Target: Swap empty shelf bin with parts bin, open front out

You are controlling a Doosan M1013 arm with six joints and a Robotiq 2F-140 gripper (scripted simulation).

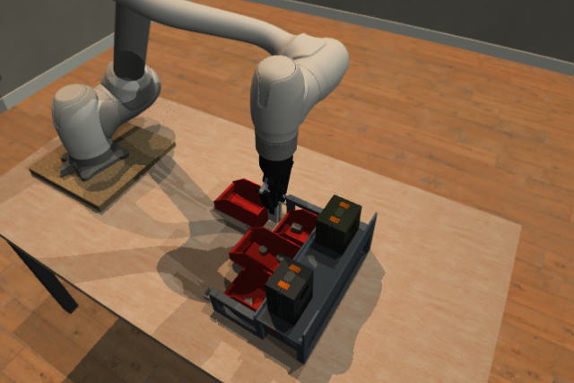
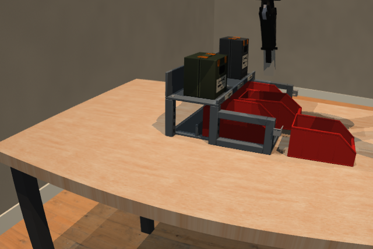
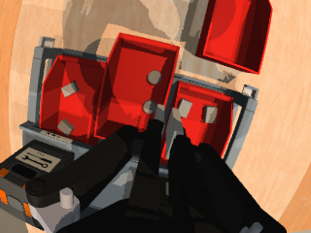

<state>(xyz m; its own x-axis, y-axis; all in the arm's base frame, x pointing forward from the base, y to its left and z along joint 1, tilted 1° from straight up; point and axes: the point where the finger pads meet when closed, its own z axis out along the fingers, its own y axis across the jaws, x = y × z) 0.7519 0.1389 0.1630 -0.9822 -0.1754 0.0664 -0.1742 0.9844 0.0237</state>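
My gripper point(image 1: 276, 213) is open and holds nothing. It hangs above the far end of the grey shelf point(image 1: 324, 267), clear of the bins; it also shows in the exterior view point(image 2: 268, 60) and the wrist view point(image 3: 163, 123). The empty red bin point(image 1: 240, 203) point(image 2: 320, 139) stands upright on the table beside the shelf, point(image 3: 235, 22). A red bin with parts point(image 1: 263, 248) sits in the middle slot of the lower level point(image 3: 138, 84). Its open front faces out and juts further out than its two neighbours.
Red bins with parts point(image 1: 296, 225), point(image 1: 245, 288) fill the slots on both sides of the middle bin. Two dark boxes point(image 1: 338, 222), point(image 1: 290, 290) stand on the low upper board. The robot base point(image 1: 92, 137) is at the table's far left.
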